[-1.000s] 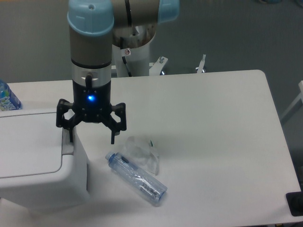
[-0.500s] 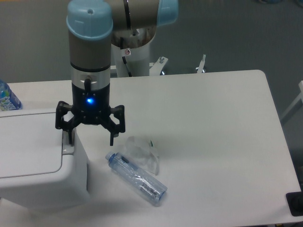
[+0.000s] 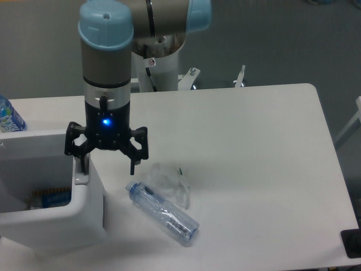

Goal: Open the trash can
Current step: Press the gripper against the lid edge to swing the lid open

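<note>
The white trash can (image 3: pixel 62 223) stands at the front left of the table. Its top is open and the inside shows, with a brown and blue packet (image 3: pixel 51 198) lying in it. My gripper (image 3: pixel 107 167) is open and points down at a slant over the can's right rim. Its left finger (image 3: pixel 82 164) is on the small grey push tab (image 3: pixel 82 179). Its right finger (image 3: pixel 133 165) hangs outside the can, above the table. The gripper holds nothing.
A crushed clear water bottle with a blue cap (image 3: pixel 162 213) lies on the table right of the can, next to crumpled clear plastic (image 3: pixel 167 182). Another bottle (image 3: pixel 8 116) stands behind the can at the far left. A black object (image 3: pixel 351 244) is at the front right corner.
The trash can's flat lid, shut in both earlier frames, has opened and the inside now shows. The gripper has lowered slightly onto the push tab.
</note>
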Robot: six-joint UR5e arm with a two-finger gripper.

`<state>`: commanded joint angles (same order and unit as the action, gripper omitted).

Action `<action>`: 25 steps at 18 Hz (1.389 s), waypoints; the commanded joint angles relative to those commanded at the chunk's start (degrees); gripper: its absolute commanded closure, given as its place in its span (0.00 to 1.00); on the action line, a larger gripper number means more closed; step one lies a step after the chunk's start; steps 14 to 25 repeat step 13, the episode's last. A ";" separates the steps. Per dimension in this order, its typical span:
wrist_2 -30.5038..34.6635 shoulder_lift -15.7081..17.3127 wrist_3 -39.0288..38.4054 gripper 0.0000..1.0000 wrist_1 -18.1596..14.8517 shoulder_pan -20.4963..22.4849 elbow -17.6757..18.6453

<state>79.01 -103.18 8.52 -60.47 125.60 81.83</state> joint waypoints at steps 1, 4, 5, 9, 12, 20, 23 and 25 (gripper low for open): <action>0.09 -0.09 0.26 0.00 0.09 0.00 -1.31; 1.14 -0.35 0.70 0.00 1.13 0.70 -6.14; 2.53 -0.70 1.23 0.00 2.53 1.40 -7.73; 16.40 -0.79 7.89 0.00 3.16 3.43 -9.24; 19.60 -0.70 9.84 0.00 2.73 3.69 -9.15; 19.60 -0.70 10.28 0.00 2.72 4.21 -9.06; 19.60 -0.70 10.28 0.00 2.72 4.21 -9.06; 19.60 -0.70 10.28 0.00 2.72 4.21 -9.06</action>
